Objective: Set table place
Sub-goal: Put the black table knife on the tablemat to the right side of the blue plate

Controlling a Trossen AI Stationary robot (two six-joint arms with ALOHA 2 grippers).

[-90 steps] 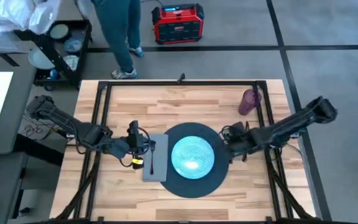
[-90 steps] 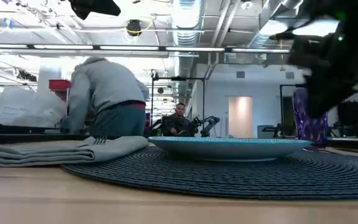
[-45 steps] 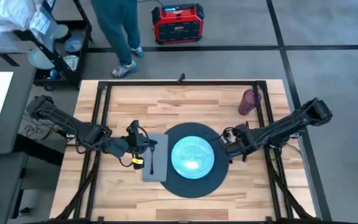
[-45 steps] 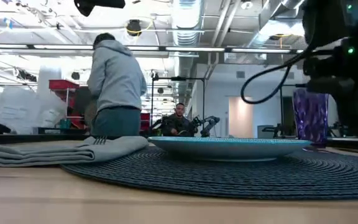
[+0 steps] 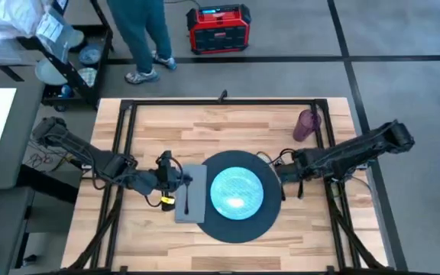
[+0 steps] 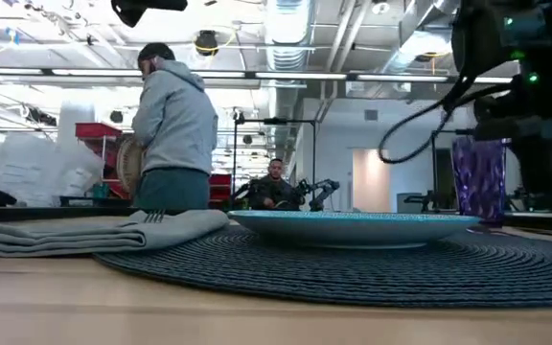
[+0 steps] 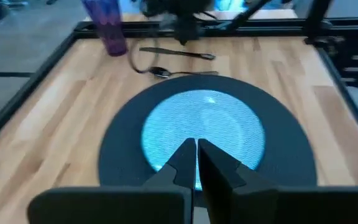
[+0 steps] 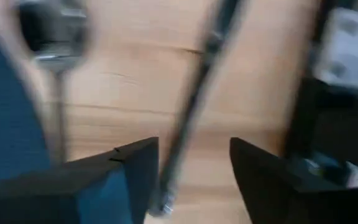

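The right gripper (image 5: 282,174) is held low with its fingers (image 8: 263,186) spread, a knife (image 8: 191,115) lying between them on the table (image 5: 228,122), beside one spoon (image 7: 176,73) at the mat's (image 5: 231,225) edge. The left gripper (image 7: 196,163), fingers pressed together, is poised over the one grey napkin (image 5: 192,200), on which fork tines (image 6: 153,218) are seen. One teal plate (image 5: 237,189) sits centred on the mat. One purple cup (image 5: 307,124) stands near the far right corner. A person (image 6: 172,134) stands beyond the table.
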